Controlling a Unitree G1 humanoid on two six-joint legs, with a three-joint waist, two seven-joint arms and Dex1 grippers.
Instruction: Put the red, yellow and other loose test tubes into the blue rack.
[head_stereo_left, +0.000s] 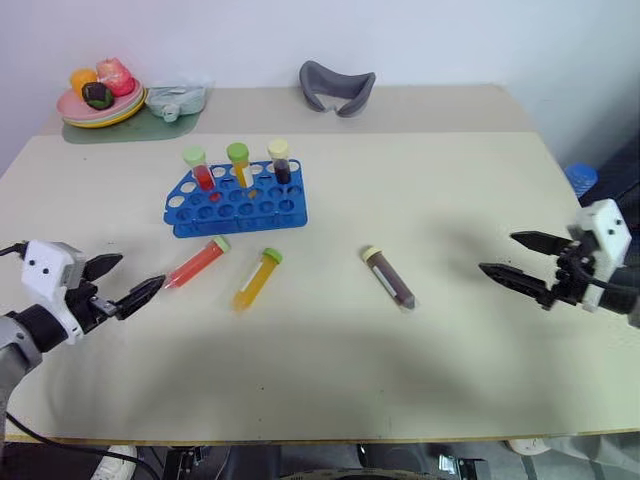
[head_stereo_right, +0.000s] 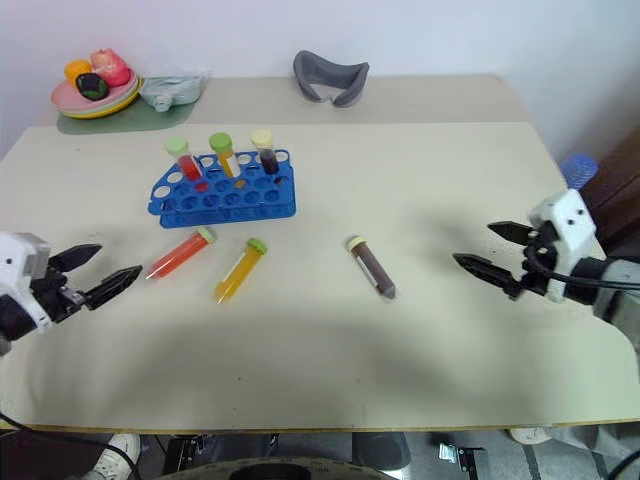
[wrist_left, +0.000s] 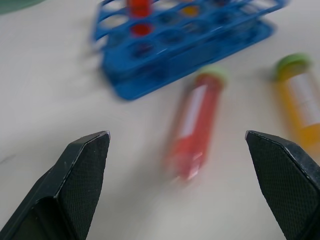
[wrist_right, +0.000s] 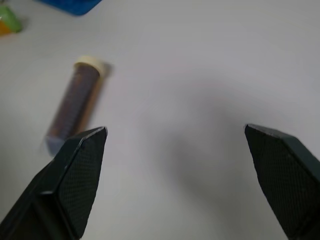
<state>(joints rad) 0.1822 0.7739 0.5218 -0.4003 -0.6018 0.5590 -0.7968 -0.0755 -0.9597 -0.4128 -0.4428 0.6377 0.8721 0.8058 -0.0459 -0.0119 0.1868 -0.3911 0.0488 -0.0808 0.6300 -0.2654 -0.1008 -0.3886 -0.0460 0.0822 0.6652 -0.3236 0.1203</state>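
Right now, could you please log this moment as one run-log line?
left gripper open, near red tube | right gripper open | three loose tubes on table | blue rack holds three

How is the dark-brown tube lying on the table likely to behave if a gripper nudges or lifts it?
The dark-brown tube lies on its side on the bare table, so a sideways nudge would probably roll it. It looks like smooth, rigid plastic, so it may slip between the jaws. It is small and likely light.

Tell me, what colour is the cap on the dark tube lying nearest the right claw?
Cream, on the dark-brown tube; clearest in the right wrist view.
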